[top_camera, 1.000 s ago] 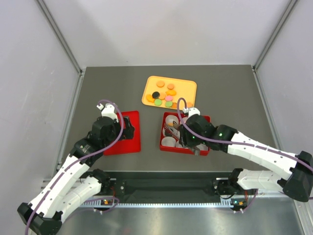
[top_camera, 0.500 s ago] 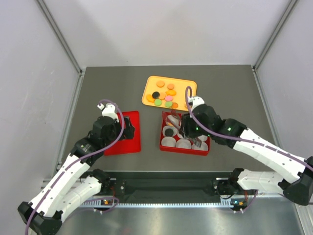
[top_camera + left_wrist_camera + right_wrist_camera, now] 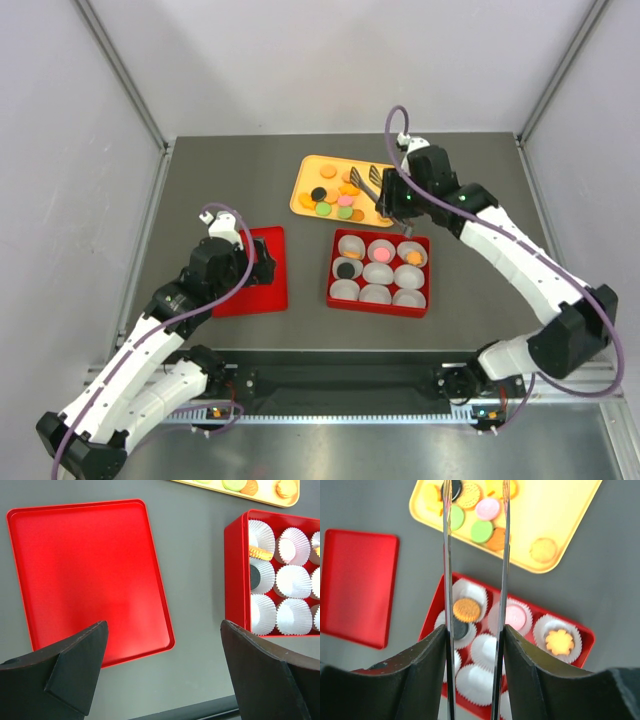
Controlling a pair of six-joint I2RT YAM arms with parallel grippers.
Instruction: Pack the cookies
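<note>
The right hand [image 3: 368, 182] gripped metal tongs [image 3: 475, 580] above the yellow tray [image 3: 385, 176] of cookies [image 3: 336, 198]. The left hand [image 3: 262, 268] hung open over the red lid [image 3: 85, 575]. Four cookies sat in the red box [image 3: 380, 304].

Left wrist view: left gripper [image 3: 162, 672] hung over the grey table [image 3: 195, 570], fingers [image 3: 75, 665] spread wide with nothing between them. Flat red lid [image 3: 85, 575] lay bare under the left finger. Red box [image 3: 237, 575] at right edge held white paper cups [image 3: 292, 582]; one cup had an orange cookie [image 3: 260, 553], one a black cookie [image 3: 254, 577]. Yellow tray [image 3: 260, 497] edge showed along the top, carrying green and orange cookies.
</note>
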